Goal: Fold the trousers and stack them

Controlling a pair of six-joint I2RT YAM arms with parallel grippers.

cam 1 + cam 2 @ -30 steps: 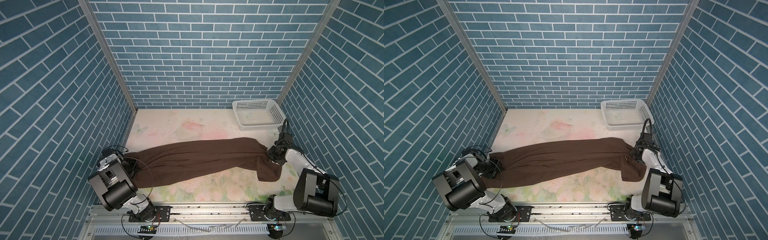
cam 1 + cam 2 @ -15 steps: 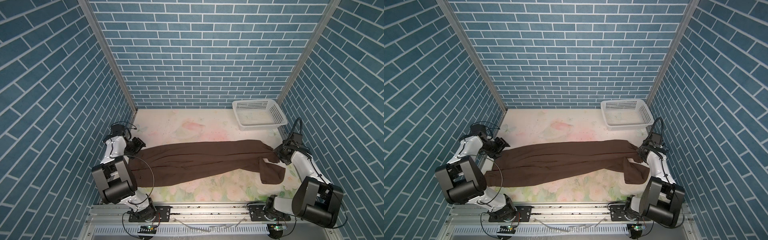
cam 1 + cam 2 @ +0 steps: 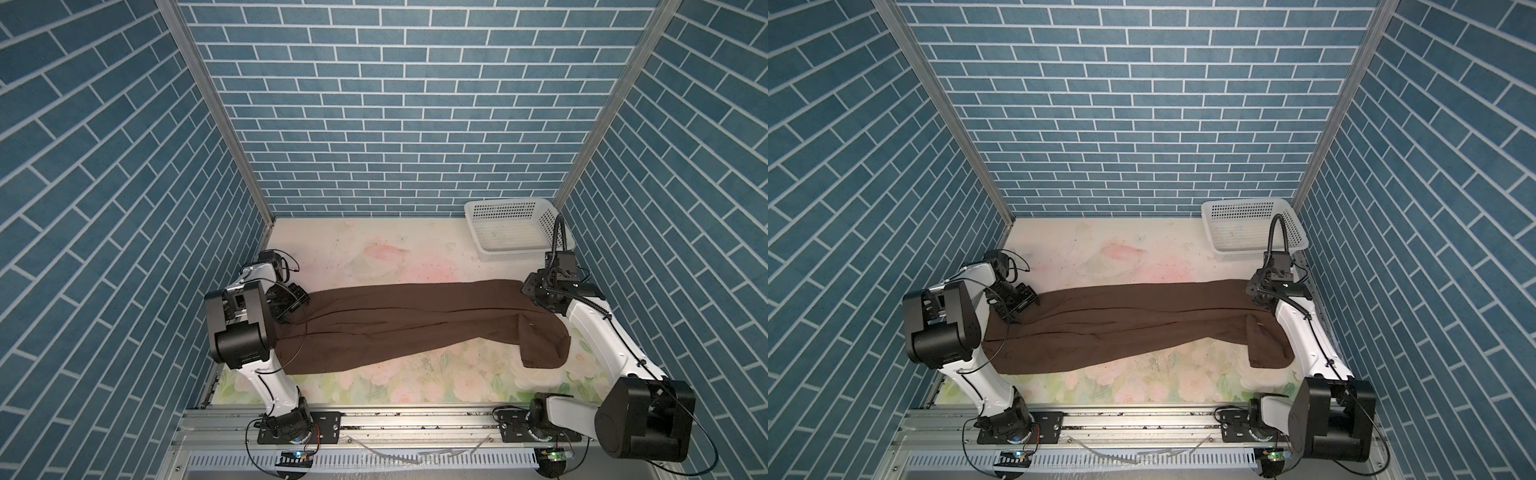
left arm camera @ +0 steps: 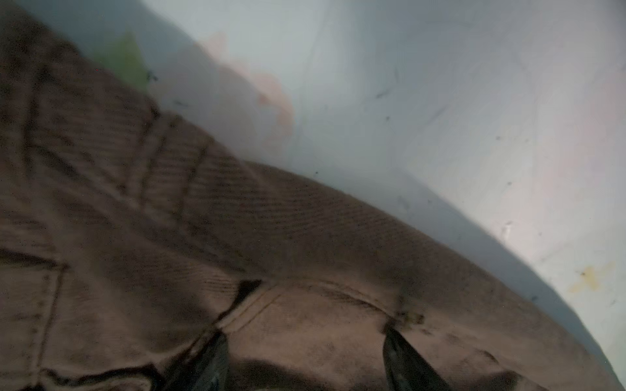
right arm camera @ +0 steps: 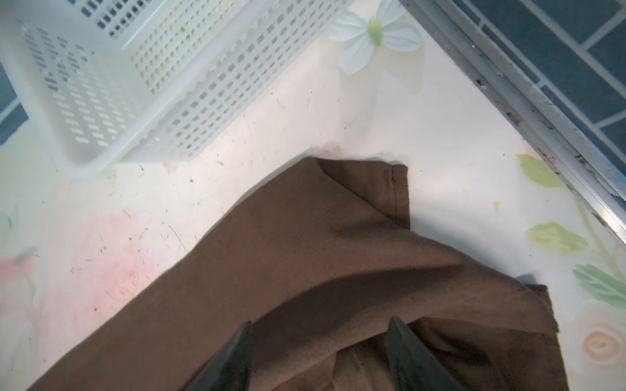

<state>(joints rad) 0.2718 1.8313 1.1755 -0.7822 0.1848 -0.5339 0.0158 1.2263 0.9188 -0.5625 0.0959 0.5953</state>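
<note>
While both arms reach low over the pale floral-print tabletop, the white perforated plastic basket stands at the back wall, with only its own slotted floor showing inside. The dark chocolate-brown long trousers lie flat on the table just in front of the basket and stretch away from it across nearly the whole width. The end nearest the basket is folded over on itself. The right gripper, its arm bent at the elbow, sits over that near end with jaws parted, gripping nothing. The left gripper is at the end farthest from the basket, jaws likewise apart above the cloth, holding nothing.
</note>
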